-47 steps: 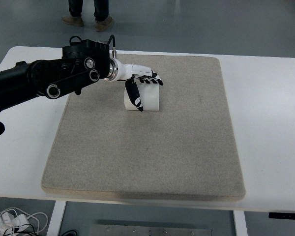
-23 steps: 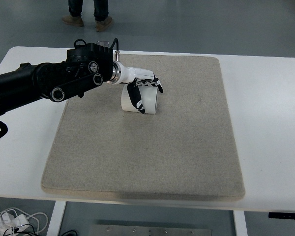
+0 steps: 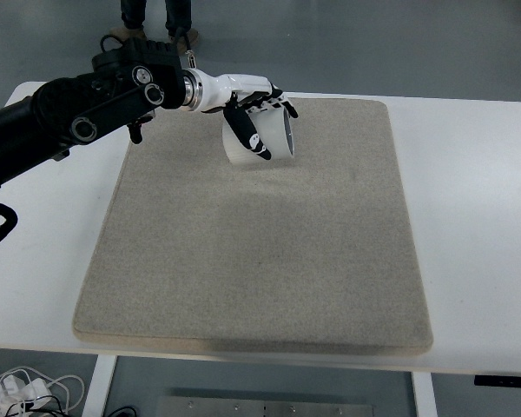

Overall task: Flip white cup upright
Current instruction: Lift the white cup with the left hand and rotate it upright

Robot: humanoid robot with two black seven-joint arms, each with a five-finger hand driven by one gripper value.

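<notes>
My left hand (image 3: pixel 259 122) is shut on the white cup (image 3: pixel 273 141), fingers over its top and the thumb down its near side. The cup hangs above the far part of the beige mat (image 3: pixel 260 252), tilted, with its open mouth turned to the right. The black left arm (image 3: pixel 78 117) reaches in from the left edge across the table's far left corner. No right arm shows in the top view.
The mat covers most of the white table (image 3: pixel 478 217), leaving bare strips at the left and right. A person's legs and shoes (image 3: pixel 156 22) stand on the floor beyond the far edge. White cables (image 3: pixel 26 387) lie on the floor at the lower left.
The left hand has lifted the cup off the mat and carried it up toward the far edge. The cup has tipped a little, but its open mouth still faces right.
</notes>
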